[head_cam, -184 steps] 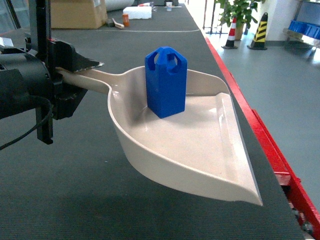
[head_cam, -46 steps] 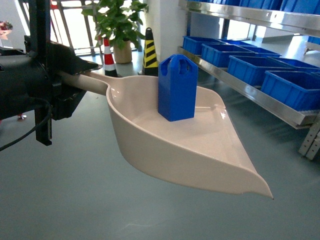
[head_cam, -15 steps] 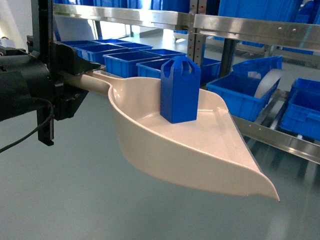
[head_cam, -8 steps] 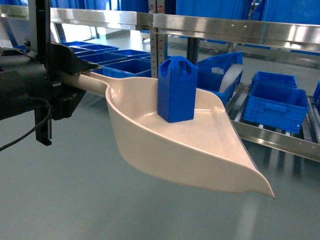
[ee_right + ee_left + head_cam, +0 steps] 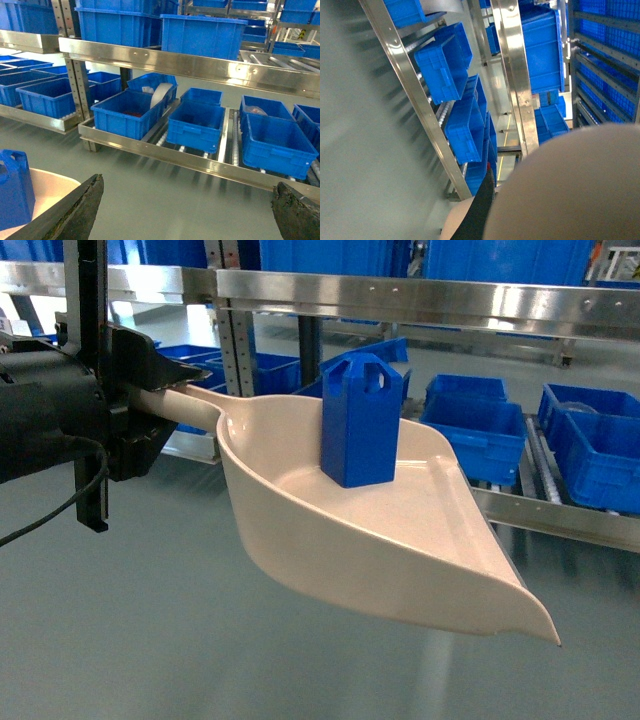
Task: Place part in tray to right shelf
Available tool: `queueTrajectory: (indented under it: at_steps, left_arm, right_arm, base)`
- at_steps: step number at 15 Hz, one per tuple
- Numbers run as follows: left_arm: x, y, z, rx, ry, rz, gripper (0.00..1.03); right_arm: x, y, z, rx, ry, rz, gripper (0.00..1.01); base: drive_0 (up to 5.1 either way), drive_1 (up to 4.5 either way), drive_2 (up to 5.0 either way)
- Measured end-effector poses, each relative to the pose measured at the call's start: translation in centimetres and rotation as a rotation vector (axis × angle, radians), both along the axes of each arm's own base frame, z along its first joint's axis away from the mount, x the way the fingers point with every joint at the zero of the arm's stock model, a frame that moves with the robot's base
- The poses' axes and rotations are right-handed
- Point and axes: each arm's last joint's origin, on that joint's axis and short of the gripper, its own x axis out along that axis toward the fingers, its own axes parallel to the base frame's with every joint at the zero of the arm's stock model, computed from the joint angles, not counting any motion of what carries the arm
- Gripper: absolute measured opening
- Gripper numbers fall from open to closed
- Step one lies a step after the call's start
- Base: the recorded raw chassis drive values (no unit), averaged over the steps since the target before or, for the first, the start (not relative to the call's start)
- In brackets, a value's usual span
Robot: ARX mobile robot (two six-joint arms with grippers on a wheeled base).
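Note:
The beige tray (image 5: 400,540) hangs in the air in the head view, and my left gripper (image 5: 180,380) is shut on its long handle at the left. The blue part (image 5: 362,420) stands upright in the tray's bowl. The steel right shelf (image 5: 560,515) with its roller lanes runs behind and to the right of the tray. In the left wrist view the near end of the tray's handle (image 5: 570,185) fills the lower right beside one black finger (image 5: 479,212). My right gripper (image 5: 187,192) is open and holds nothing. It faces the shelf rail (image 5: 200,162), with the part (image 5: 15,190) at the lower left.
Blue crates (image 5: 480,435) sit in rows on the shelf's lower level, and more (image 5: 200,32) stand on the upper level above a steel rail (image 5: 400,290). A perforated upright post (image 5: 232,355) stands behind the tray. Grey floor (image 5: 150,640) lies below.
The rack and crates have slid leftward behind the tray in the head view. The tray, the part and my left gripper keep their places in that view.

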Motion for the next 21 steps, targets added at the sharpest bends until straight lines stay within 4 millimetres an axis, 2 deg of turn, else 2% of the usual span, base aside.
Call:
queueTrajectory:
  at_steps: [15,18,21]
  left_arm:
    - [0.01,0.04,0.0,0.0,0.0,0.003,0.13]
    - [-0.09,-0.35,0.0,-0.002,0.0,-0.021,0.13]
    - [0.05,0.18,0.0,0.001,0.0,0.011,0.13]
  right_arm:
    - [0.0,0.0,0.0,0.0,0.0,0.0,0.98]
    - [-0.08,-0.03,0.11,0.001,-0.006,-0.001,0.98]
    - [-0.08,-0.03,0.1,0.001,-0.005,-0.001,0.98]
  base:
    - [-1.7,-1.67,-1.7]
    - [-0.3,-0.26,-0.3]
    - [0.0,0.0,0.0]
